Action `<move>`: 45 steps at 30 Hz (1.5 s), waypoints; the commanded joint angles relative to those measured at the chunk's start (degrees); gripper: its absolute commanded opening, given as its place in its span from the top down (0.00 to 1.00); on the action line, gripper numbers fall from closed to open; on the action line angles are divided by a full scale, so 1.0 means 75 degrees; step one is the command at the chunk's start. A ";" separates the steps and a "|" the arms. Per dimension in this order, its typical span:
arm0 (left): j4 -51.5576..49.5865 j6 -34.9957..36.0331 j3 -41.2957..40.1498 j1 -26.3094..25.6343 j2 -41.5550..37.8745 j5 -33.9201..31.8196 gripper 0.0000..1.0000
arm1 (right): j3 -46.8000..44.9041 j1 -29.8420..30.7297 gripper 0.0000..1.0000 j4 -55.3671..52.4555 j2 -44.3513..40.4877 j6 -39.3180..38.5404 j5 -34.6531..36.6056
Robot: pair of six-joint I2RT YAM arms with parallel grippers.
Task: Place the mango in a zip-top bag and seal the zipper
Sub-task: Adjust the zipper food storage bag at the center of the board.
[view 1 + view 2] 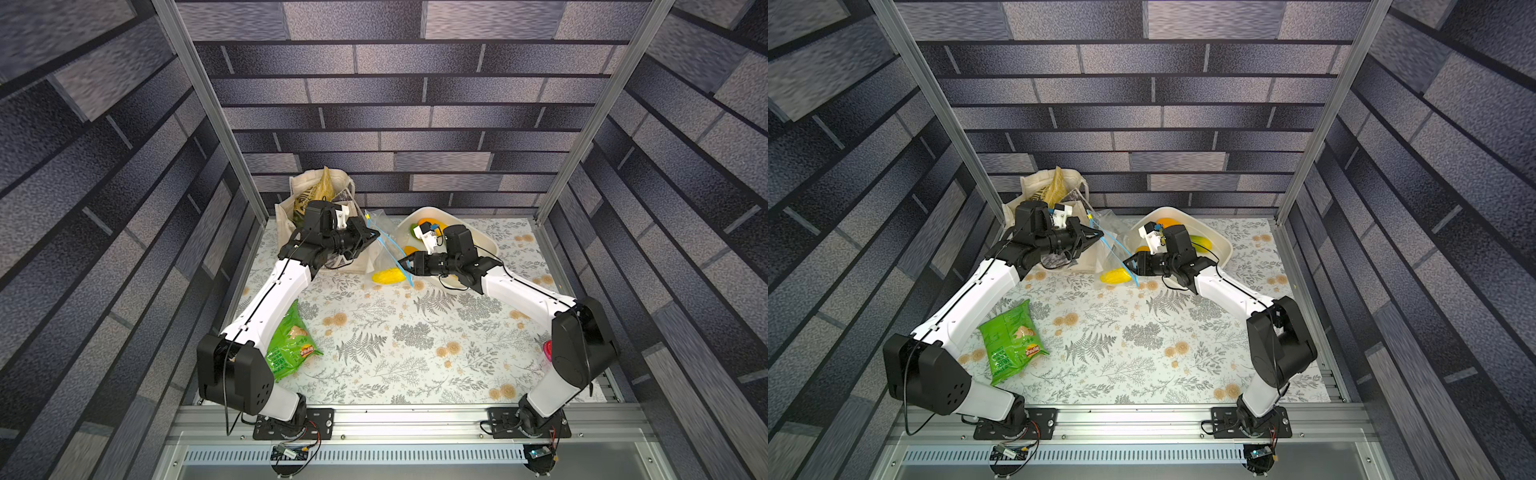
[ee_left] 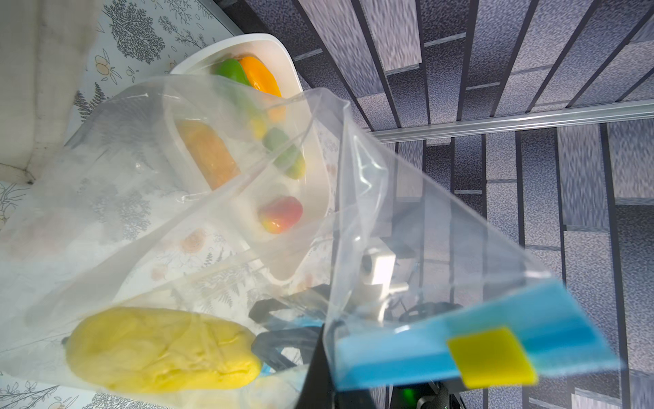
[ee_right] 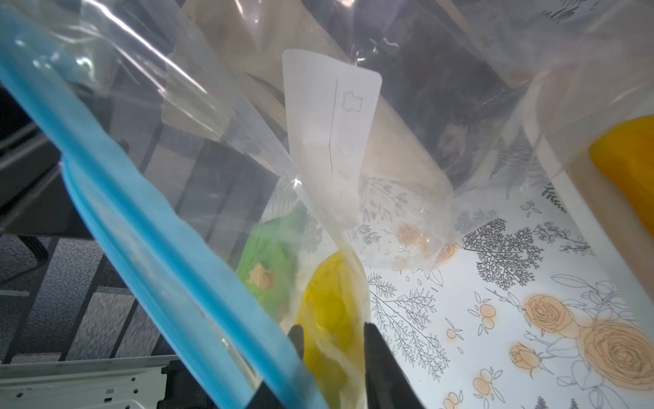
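So, mango (image 1: 388, 276): inside zip-top bag (image 1: 380, 257), hanging above table (image 1: 395, 353), centre-far.
Left gripper (image 1: 372, 235): clamped on zipper (image 1: 392, 248) far end by yellow slider (image 2: 492, 357), to tension mouth.
Right gripper (image 1: 402, 263): jaws narrow at near end; grip unclear.

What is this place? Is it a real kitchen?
Probably a robot test booth, not a real kitchen: a left arm and right arm bolted to a metal rail, brick-print panels on a metal frame, and a flowery tablecloth.
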 commanded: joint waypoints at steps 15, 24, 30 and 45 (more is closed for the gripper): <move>-0.2325 0.1747 0.0256 -0.0114 -0.2406 -0.3297 1.00 | 0.3945 0.1069 1.00 -0.5374 -0.0745 -0.2170 0.1944; -0.2967 0.2135 0.0129 -0.0202 -0.3169 -0.3806 1.00 | 0.3017 0.1183 0.99 -0.4625 -0.1155 -0.1936 0.2161; -0.2415 0.2090 -0.0119 -0.0509 -0.1864 -0.3206 1.00 | 0.1649 0.0981 0.91 -0.4470 -0.1357 -0.1877 0.3274; -0.1976 0.2358 0.0125 -0.0724 -0.0171 -0.2922 1.00 | 0.1594 -0.0530 0.23 -0.4261 -0.1586 -0.2208 0.2488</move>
